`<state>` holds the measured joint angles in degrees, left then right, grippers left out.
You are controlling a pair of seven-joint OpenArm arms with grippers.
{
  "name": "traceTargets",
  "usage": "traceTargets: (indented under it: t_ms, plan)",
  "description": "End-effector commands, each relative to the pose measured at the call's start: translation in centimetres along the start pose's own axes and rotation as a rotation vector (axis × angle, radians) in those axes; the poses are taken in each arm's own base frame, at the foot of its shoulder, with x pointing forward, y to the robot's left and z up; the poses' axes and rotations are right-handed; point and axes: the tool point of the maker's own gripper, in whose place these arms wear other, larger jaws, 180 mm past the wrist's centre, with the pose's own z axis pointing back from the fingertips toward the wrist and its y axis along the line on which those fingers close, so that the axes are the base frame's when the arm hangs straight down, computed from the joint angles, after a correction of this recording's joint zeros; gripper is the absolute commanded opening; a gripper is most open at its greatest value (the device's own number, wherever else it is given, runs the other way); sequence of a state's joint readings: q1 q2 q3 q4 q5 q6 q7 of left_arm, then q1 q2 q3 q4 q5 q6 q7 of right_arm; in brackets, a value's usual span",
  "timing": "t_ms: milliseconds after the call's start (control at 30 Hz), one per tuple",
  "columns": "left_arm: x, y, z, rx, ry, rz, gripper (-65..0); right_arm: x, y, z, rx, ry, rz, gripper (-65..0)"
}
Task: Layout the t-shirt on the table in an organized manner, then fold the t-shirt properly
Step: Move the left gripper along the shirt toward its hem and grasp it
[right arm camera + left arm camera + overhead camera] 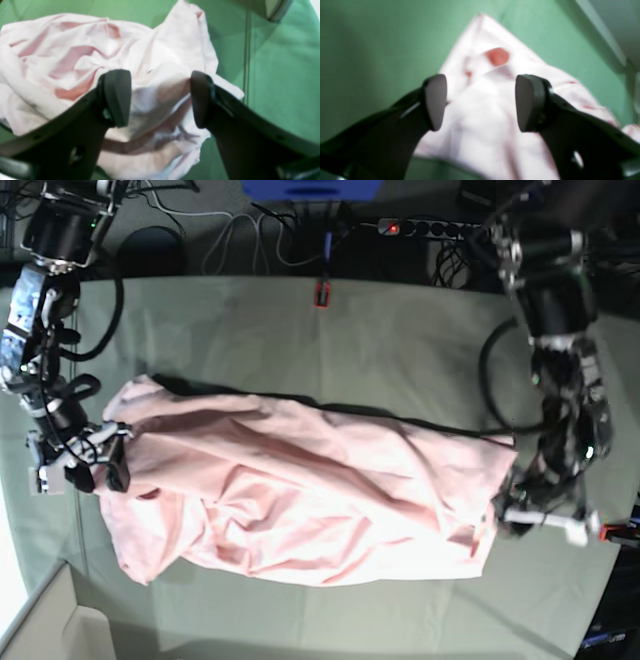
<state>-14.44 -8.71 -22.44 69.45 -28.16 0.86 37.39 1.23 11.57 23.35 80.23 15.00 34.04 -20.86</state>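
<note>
Crumpled pale pink cotton t-shirt (300, 490) lies across mid-frame of the base view on the table covered in creased grey-green cloth (300, 330), unflattened, no lettering showing. Right gripper (160, 98) at the shirt's left end, left gripper (481, 102) at its right end; both jaws spread, nothing held, fabric visible between pads. Step judged: layout. To do well, pinch single-layer edges at opposite ends, lift slightly, pull apart evenly so wrinkles run out without dragging the table cloth.
</note>
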Motion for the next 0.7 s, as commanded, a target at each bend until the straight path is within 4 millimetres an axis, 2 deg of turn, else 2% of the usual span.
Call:
traceTargets:
  t_ms: [0,100,200,267,400,600,667]
  plan:
    - [0.6,0.5,0.4,0.002,-0.021,0.009,-23.4,2.1,-0.5,0.1,-0.002,-0.061,0.012,-27.7]
    - [-1.4,3.8,1.2,0.065,0.007,0.035,-23.3,1.9,-0.2,0.0,0.001,-0.061,0.005,-27.7]
    - [-3.7,5.5,0.9,0.098,0.048,0.054,-23.3,1.8,0.1,-0.1,0.006,-0.061,-0.001,-27.7]
    - [-4.4,6.3,0.7,0.116,0.039,0.064,-23.3,1.6,0.5,-0.2,0.012,-0.061,-0.01,-27.7]
    - [-5.5,7.2,0.2,0.14,0.045,0.081,-23.3,1.0,0.8,-0.1,0.015,-0.052,-0.019,-27.7]
    - [-5.9,7.1,0.1,0.135,0.055,0.094,-23.8,0.8,0.7,-0.1,0.014,-0.045,-0.019,-27.7]
    - [-5.9,7.1,0.1,0.135,0.053,0.094,-28.2,0.8,0.7,-0.1,0.014,-0.045,-0.019,-27.7]
